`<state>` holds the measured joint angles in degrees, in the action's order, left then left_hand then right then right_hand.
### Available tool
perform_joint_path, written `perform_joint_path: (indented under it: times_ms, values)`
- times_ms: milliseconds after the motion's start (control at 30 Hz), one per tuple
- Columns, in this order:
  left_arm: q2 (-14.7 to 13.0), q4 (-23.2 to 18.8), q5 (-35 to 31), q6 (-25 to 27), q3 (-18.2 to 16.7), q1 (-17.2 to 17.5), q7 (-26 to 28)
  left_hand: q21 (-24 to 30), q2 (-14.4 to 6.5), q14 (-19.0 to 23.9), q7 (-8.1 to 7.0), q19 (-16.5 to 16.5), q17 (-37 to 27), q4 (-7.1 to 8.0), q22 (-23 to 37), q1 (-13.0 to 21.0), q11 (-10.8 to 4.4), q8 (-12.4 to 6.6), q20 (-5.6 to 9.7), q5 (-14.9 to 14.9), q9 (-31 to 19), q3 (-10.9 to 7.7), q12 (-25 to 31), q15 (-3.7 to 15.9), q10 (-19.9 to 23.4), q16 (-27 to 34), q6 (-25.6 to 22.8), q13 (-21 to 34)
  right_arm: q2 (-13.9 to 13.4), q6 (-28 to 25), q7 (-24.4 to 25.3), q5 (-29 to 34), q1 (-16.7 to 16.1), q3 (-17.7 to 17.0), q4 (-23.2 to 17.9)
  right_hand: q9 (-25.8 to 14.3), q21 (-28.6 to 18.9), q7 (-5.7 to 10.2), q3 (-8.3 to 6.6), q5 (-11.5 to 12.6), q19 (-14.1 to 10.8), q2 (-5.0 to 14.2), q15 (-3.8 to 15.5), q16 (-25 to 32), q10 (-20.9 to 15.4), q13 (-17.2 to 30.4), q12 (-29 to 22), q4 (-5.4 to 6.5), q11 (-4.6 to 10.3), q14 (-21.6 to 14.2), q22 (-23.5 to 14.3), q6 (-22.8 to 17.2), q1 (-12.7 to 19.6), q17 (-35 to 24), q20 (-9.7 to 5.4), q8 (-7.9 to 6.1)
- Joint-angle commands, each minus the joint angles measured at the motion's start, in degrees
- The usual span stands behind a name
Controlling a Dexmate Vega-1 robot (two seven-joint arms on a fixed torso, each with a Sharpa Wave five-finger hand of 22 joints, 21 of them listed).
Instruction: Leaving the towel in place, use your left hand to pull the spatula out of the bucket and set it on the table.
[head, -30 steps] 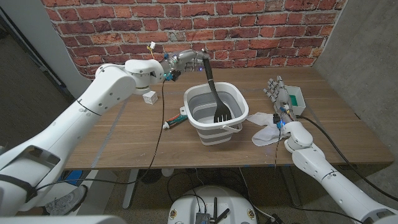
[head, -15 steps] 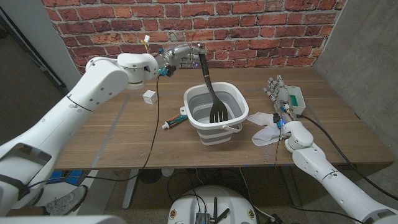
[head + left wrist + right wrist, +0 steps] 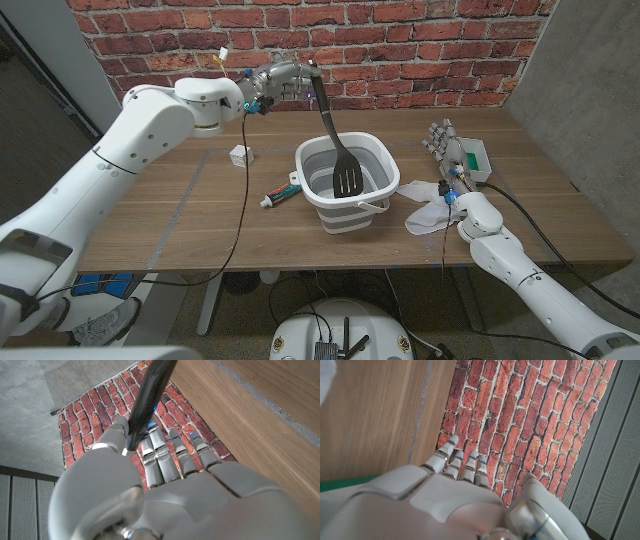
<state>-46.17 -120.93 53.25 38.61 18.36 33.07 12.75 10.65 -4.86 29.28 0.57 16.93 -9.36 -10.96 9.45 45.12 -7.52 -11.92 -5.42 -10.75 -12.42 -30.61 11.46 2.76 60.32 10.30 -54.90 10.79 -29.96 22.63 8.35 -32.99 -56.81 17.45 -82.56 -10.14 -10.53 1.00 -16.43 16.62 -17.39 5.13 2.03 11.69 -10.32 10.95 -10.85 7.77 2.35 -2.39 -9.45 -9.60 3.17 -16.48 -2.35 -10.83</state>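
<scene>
I am looking at the wooden table (image 3: 200, 225) from the head view, where the grey bucket (image 3: 345, 185) is standing near the middle. The black spatula (image 3: 338, 135) is hanging with its slotted blade inside the bucket opening and its handle rising above the rim. My left hand (image 3: 283, 80) is gripping the handle top. The left wrist view is showing what the head view does not: the thumb and fingertips are pinching the handle. The white towel (image 3: 428, 205) is lying right of the bucket. My right hand (image 3: 445, 150) is holding nothing, its fingers level and apart, beside a white box with something green inside (image 3: 475, 157).
</scene>
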Motion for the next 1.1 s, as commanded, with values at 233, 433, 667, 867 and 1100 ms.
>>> perform_joint_path:
  times_ms: [233,433,667,867,1100]
  values:
    - [-1.5,0.6,3.1,-3.9,-4.4,2.0,0.8,0.4,-5.1,0.5,1.19,0.9,0.0,1.26,0.1,4.1,-2.95,-0.22,-0.01,-0.2,-0.3,-1.89,0.2,4.83,3.1,-0.1,-1.1,0.3,0.1,-0.9,0.1,0.2,0.8,0.4,0.1,-0.1,-0.2,0.19,-0.41,0.4,0.2,1.77,0.57,0.4,-0.2,0.1,-0.3,0.0,-0.01,0.0,-0.1,-0.4,-0.6,-0.1,-0.7,-0.16]
    - [-2.1,0.0,3.0,-5.5,-5.9,3.5,2.7,0.4,-5.1,0.6,1.13,1.0,0.0,1.25,0.2,4.1,-2.92,-0.17,0.15,-0.2,-0.3,-1.95,0.2,4.86,3.1,-0.1,-1.0,0.3,0.0,-1.1,0.0,0.1,0.9,0.4,0.0,-0.1,-0.2,0.19,-0.45,0.3,0.1,1.74,0.57,0.4,-0.3,0.1,-0.3,-0.01,-0.01,0.0,-0.1,-0.4,-0.6,0.0,-0.68,-0.15]
    - [-2.6,-0.8,3.2,-7.8,-8.2,5.9,4.8,0.4,-5.1,0.7,1.07,1.0,0.1,1.27,0.2,4.0,-2.91,-0.16,0.32,-0.1,-0.3,-2.02,0.2,4.85,3.2,-0.1,-1.0,0.3,0.0,-1.2,-0.3,-0.1,1.0,0.5,0.2,-0.1,-0.2,0.19,-0.5,0.3,0.1,1.74,0.58,0.4,-0.3,0.1,-0.3,-0.01,-0.08,0.1,-0.1,-0.4,-0.6,0.0,-0.69,-0.17]
    - [-2.9,-1.5,3.1,-8.9,-9.7,7.5,6.9,0.3,-5.0,0.7,1.07,1.0,0.1,1.22,0.2,4.0,-2.9,-0.13,0.31,-0.1,-0.4,-2.05,0.2,4.91,3.3,-0.2,-1.0,0.3,0.2,-1.2,-0.6,-0.2,1.3,0.6,0.8,-0.1,-0.2,0.23,-0.55,0.3,0.2,1.74,0.58,0.5,-0.2,0.1,-0.3,-0.01,-0.02,0.0,-0.1,-0.4,-0.6,0.1,-0.68,-0.16]
    - [-2.3,-0.7,3.6,-11.1,-10.9,8.3,7.3,0.3,-5.0,0.7,1.07,1.1,0.1,1.2,0.2,4.0,-2.93,-0.12,0.39,-0.1,-0.4,-2.05,0.2,5.0,3.3,-0.2,-1.0,0.3,0.3,-1.1,-1.2,-0.2,2.0,0.9,1.6,-0.1,-0.2,0.17,-0.59,0.3,0.2,1.73,0.61,0.5,-0.3,0.1,-0.3,0.0,-0.04,0.0,-0.1,-0.4,-0.6,0.1,-0.65,-0.15]
